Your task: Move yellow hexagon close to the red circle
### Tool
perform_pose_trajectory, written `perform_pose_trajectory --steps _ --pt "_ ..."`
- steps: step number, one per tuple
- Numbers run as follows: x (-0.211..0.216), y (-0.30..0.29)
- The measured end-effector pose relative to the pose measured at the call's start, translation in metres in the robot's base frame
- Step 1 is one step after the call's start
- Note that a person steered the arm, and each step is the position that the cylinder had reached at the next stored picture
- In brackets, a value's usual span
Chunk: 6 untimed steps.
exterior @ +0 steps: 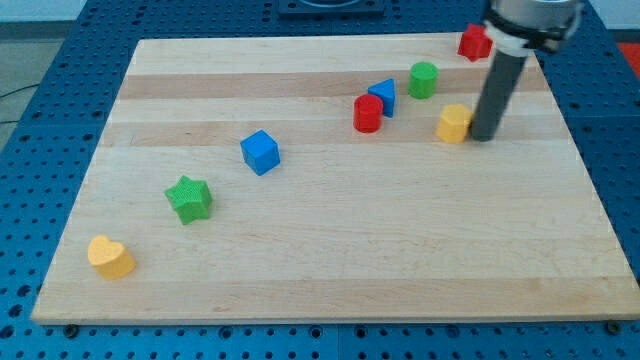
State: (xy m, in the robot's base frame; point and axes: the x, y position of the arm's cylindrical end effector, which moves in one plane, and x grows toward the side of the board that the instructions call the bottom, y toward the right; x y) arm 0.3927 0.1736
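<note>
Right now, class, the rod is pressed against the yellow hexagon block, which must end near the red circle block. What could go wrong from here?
1. My tip touches the yellow hexagon block on its right side; an off-centre push could let the block slip away sideways.
2. The blue triangular block sits right beside the red circle block, so a long push might knock either one.
3. The green cylinder block lies close above the path and could be clipped.

My tip [484, 136] sits just right of the yellow hexagon [453, 124], seemingly touching it; the red circle [367, 114] lies left, blue triangle [383, 96] beside it.
</note>
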Motion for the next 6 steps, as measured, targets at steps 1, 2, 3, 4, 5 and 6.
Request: perform_pose_trajectory --steps 1,2,3,4,5,6 --pt "-0.026 0.032" --pt "-0.038 0.014" --pt "-0.030 -0.028" --pt "-0.010 -0.065" --pt "0.020 -0.029" --pt "0.041 -0.037"
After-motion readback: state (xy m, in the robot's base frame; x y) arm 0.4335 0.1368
